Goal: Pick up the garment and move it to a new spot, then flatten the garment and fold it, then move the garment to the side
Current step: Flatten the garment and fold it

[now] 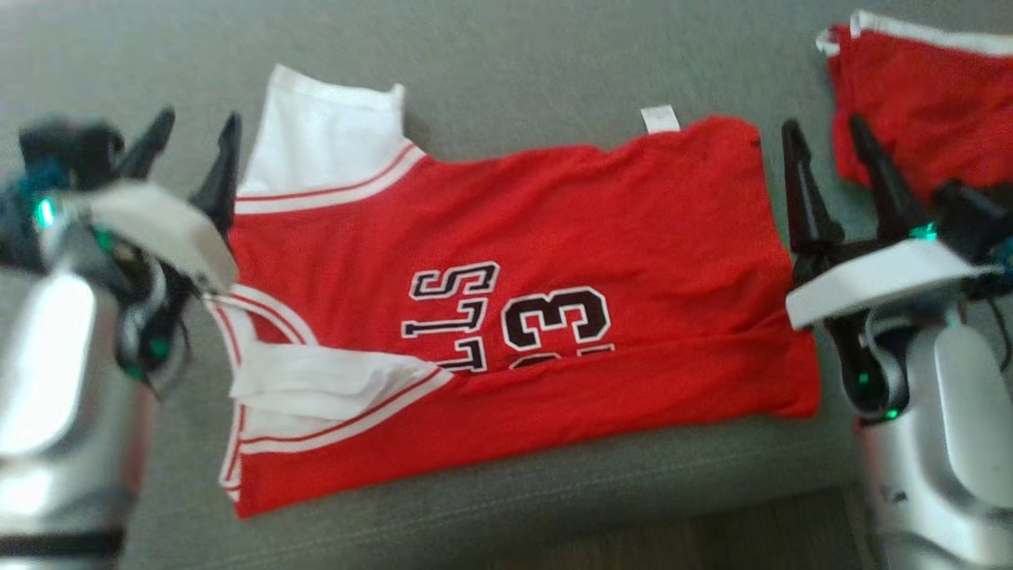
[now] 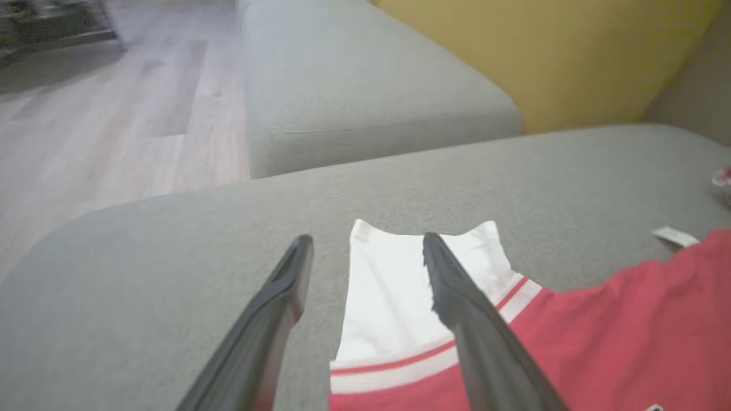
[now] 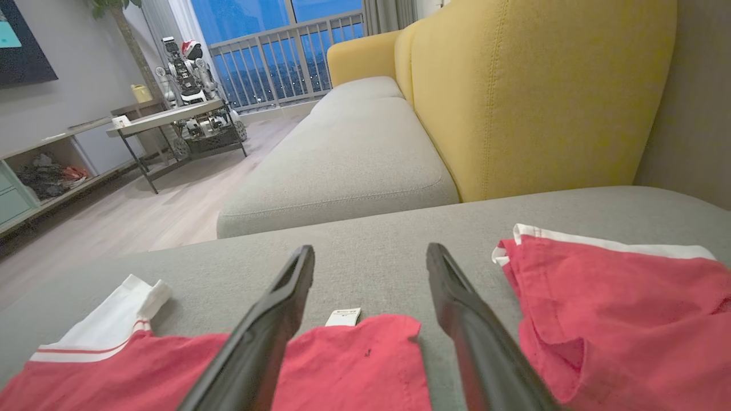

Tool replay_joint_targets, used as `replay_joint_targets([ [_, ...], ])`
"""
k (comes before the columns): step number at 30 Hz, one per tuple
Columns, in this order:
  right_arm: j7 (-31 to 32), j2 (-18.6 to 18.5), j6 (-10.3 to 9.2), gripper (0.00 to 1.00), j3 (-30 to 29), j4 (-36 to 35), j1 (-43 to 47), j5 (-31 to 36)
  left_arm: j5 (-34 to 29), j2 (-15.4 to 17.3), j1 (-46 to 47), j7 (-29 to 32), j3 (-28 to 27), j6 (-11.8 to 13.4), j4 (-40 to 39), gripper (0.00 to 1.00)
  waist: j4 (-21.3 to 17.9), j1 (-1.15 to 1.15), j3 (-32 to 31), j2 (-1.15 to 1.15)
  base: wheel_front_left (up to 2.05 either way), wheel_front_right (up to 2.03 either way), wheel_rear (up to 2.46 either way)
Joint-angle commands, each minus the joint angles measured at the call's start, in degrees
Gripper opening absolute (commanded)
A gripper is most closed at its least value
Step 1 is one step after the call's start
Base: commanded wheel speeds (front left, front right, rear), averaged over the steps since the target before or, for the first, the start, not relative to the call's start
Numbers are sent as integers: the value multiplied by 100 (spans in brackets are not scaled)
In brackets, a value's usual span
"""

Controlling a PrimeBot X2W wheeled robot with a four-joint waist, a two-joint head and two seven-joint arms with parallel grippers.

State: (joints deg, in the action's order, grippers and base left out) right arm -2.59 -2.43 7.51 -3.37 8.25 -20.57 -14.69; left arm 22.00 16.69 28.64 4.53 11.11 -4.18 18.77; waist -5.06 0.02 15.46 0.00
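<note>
Head view: the garment (image 1: 554, 261), a red jersey with white sleeves, lies flat on the grey cushion (image 1: 514, 55), between the two grippers. Its near edge is folded up over the lettering.

Left gripper (image 1: 198, 123): fingers (image 1: 225, 158) spread, holding nothing. The upper sleeve (image 1: 324, 142) lies just beside the inner finger.

Right gripper (image 1: 823, 127): fingers (image 1: 799, 182) spread, holding nothing. The garment's hem edge lies just beside the inner finger. A second red cloth (image 1: 926, 103) lies on the outer side of these fingers, apart from the garment.

Left wrist view: the sleeve lies between and ahead of the fingers, and one finger crosses in front of it.

Right wrist view: the garment's corner, with a white tag (image 3: 343, 317), lies between the fingers. Whether any fingertip touches cloth cannot be told.
</note>
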Motion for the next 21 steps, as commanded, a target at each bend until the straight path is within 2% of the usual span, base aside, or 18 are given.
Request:
replay_joint_targets([
  [1, -17, -45, -2, 100, 149, -257, -261, -32, -30, 404, 513, 274, -88, -103, -47, 100, -295, -2, 446, 0, 0, 0, 0],
  [5, -37, -45, -2, 100, 256, -296, -553, -76, 125, 766, 1237, 979, 78, -255, 419, 100, -507, -2, 712, 0, 0, 0, 0],
  [10, -110, -45, -2, 100, 363, -295, -808, -176, 316, 1104, 1955, 1631, 349, -316, 1029, 100, -722, -2, 951, 0, 0, 0, 0],
  [15, -237, -45, -2, 100, 418, -248, -896, -373, 391, 1348, 2428, 1858, 621, -327, 1504, 100, -916, -2, 1087, 0, 0, 0, 0],
  [21, -351, -45, -2, 100, 450, -181, -869, -469, 525, 1464, 2683, 1862, 866, -329, 1873, 100, -1061, -2, 1158, 0, 0, 0, 0],
])
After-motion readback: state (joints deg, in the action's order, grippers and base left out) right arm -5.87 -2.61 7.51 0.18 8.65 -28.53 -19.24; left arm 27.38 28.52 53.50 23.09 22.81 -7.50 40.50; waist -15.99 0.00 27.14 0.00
